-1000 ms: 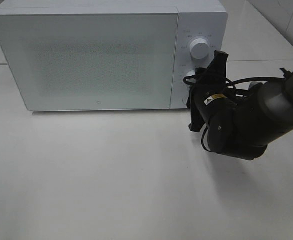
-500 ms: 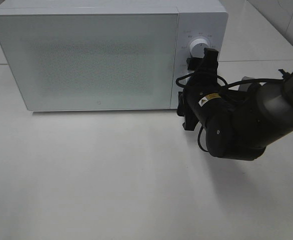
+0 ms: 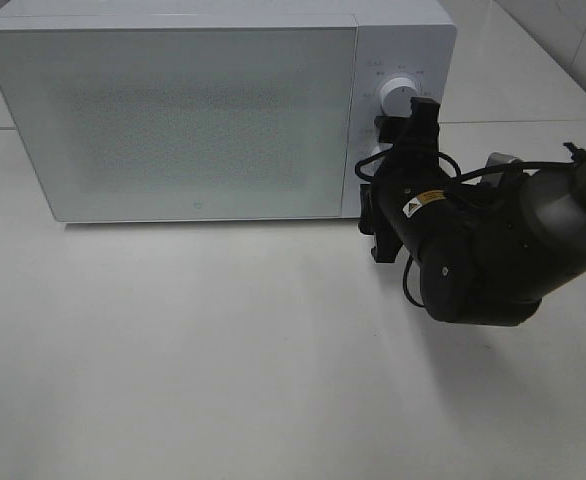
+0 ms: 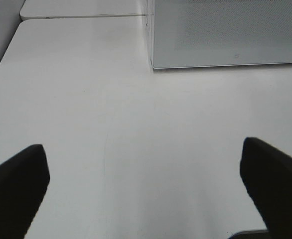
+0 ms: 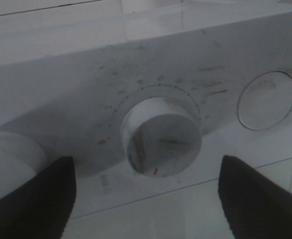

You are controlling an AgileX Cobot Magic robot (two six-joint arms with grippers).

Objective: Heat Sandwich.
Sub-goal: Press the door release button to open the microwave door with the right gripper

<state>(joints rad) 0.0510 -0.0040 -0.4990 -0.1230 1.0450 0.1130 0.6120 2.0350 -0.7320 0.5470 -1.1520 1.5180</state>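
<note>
Sandwich is out of sight in every view; the white microwave [image 3: 173, 110] has its door shut. The right pincer [image 5: 146, 167] stands released, fingers spread, with the numbered timer dial [image 5: 161, 137] straight ahead between them. The left pincer [image 4: 143, 172] is released too, over the table [image 4: 136, 124], with the microwave's front well ahead.

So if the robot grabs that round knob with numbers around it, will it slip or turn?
The knob looks like smooth, hard plastic, so it may slip a little. It is round with a numbered scale around it, so it probably twists rather than pulls off. It looks stiff, so the right gripper, open either side, likely won't squash it.
</note>
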